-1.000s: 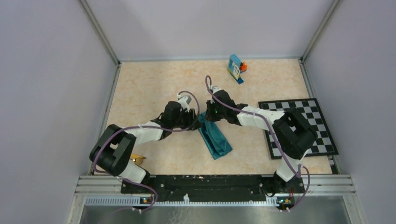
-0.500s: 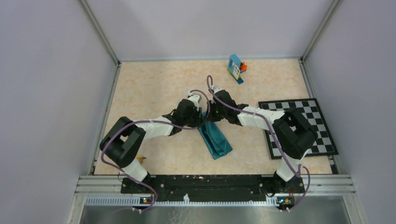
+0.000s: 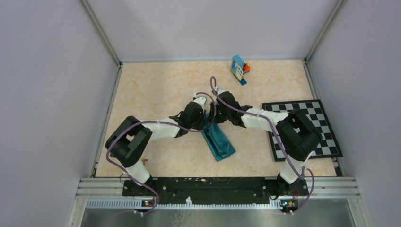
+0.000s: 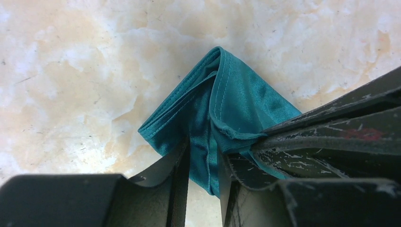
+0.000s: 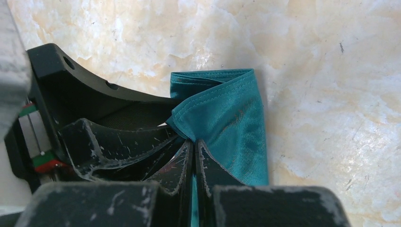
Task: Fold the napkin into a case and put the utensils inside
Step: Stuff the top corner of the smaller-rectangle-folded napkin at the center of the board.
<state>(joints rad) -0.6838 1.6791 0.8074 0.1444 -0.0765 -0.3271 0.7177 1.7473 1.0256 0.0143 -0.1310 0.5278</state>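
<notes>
Pale grey walls [image 3: 52, 94] close in a beige marbled table [image 3: 156, 85] that fills the middle of the top view. Both arms reach from the bottom edge toward the centre of the frame, where their wrists meet. A black-and-white checkerboard mat [image 3: 321, 123] lies flat at the right.

The napkin [image 3: 220, 142], teal-green and folded into a long narrow strip, lies just below centre and runs down and to the right. Its upper end is hidden under the two wrists. Blue-orange toy blocks [image 3: 239, 68] stand near the top edge of the table, well apart from the cloth. A golden-yellow sliver of the utensils [image 3: 143, 161] shows at the lower left, beside the left arm's base; it is too small to make out further.

In the left wrist view, the left gripper [image 4: 203, 146] is closing on a fold of the napkin's corner, with the right gripper [image 4: 257, 142] pressing in from the right. In the right wrist view, the right gripper [image 5: 195, 144] is clamped tight on a thin edge of the cloth.
</notes>
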